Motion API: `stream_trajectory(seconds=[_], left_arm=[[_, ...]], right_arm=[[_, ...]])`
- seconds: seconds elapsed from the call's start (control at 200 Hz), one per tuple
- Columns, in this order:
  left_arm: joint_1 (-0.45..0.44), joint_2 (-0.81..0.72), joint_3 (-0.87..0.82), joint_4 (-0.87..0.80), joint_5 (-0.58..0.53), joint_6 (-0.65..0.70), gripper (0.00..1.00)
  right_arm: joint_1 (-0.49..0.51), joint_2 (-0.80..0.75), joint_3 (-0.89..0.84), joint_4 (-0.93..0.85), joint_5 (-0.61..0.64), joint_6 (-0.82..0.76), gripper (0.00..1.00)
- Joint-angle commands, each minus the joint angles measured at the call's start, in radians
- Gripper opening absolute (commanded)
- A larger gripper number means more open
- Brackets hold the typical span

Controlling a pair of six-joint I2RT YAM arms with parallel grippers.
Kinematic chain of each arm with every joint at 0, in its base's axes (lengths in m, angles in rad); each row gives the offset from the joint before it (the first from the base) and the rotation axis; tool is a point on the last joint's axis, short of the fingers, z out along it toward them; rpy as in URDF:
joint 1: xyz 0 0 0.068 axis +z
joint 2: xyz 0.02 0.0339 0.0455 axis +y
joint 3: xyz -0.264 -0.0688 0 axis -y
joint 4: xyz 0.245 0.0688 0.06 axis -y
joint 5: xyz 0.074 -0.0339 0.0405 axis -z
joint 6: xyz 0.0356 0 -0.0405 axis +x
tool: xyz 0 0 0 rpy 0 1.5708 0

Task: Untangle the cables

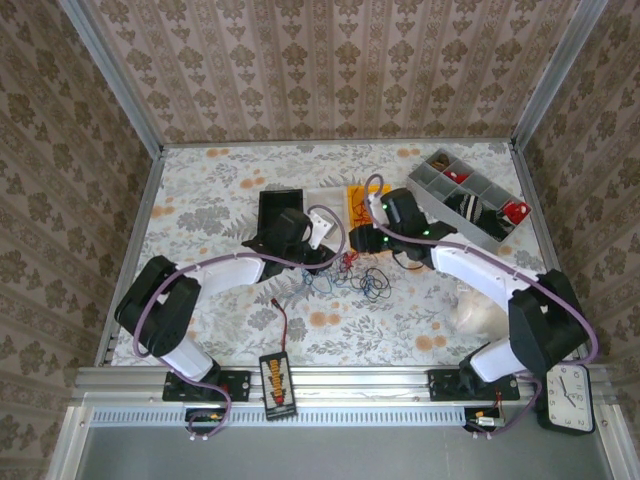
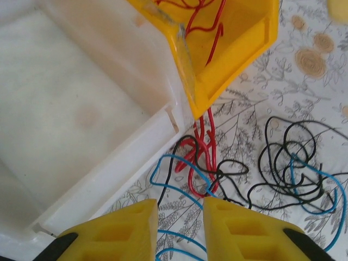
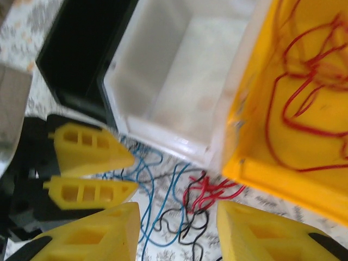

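Presumably to sort colours, left gripper [image 2: 180, 207] and right gripper [image 3: 178, 211] hovered spread-fingered over the cables [image 2: 200, 147] beside the yellow bin [image 2: 234, 65].

We see a table [image 1: 200, 190] covered in a flowered cloth. On it a black bin [image 1: 280, 208], a white bin [image 1: 322, 225] and a yellow bin [image 1: 354, 200] sit side by side. A grey divided tray [image 1: 470, 185] lies far right, and loose cables [image 1: 360, 278] lie just in front of the bins.

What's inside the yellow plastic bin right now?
Several thin red wire loops lie inside the yellow plastic bin; no blue or black wire is among them. The right wrist view cuts off its far side, and its near wall covers part of the floor.
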Motion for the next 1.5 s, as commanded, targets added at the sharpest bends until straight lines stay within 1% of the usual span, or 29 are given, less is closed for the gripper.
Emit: stream_trajectory(seconds=[0.0,0.115,0.305,0.66,0.82,0.895,0.925,1.03,1.095,1.205,1.435,1.495], left_arm=[[-0.005,0.021,-0.010,-0.035,0.021,0.026,0.27],[-0.012,0.023,-0.015,-0.042,0.009,0.029,0.23],[-0.030,0.036,-0.019,-0.064,-0.007,0.039,0.21],[-0.039,0.045,-0.032,-0.059,-0.018,0.034,0.21],[-0.040,0.053,-0.038,-0.063,-0.017,0.037,0.21],[-0.040,0.054,-0.040,-0.063,-0.024,0.042,0.21],[-0.039,0.055,-0.040,-0.062,-0.026,0.041,0.21],[-0.039,0.060,-0.041,-0.059,-0.027,0.042,0.21],[-0.039,0.066,-0.039,-0.059,-0.028,0.041,0.21],[-0.040,0.079,-0.034,-0.055,-0.027,0.040,0.20],[-0.040,0.118,-0.011,-0.053,-0.016,0.044,0.15],[-0.039,0.130,-0.005,-0.052,-0.013,0.046,0.10]], right_arm=[[0.023,0.060,-0.008,-0.027,-0.015,-0.004,0.42],[0.027,0.125,0.008,-0.027,-0.007,0.031,0.39],[0.027,0.227,0.064,-0.056,-0.005,0.051,0.37],[0.027,0.317,0.095,-0.002,0.039,0.089,0.32],[0.027,0.351,0.100,0.028,0.027,0.108,0.31],[0.027,0.357,0.093,0.036,0.029,0.110,0.29],[0.027,0.358,0.087,0.039,0.033,0.110,0.26],[0.023,0.345,0.066,0.048,0.038,0.109,0.12],[0.020,0.323,0.050,0.049,0.040,0.105,0.07],[0.017,0.258,0.004,0.052,0.029,0.099,0.05],[0.004,0.028,-0.127,0.073,-0.074,0.063,0.05],[0.000,-0.030,-0.151,0.054,-0.081,0.056,0.05]])
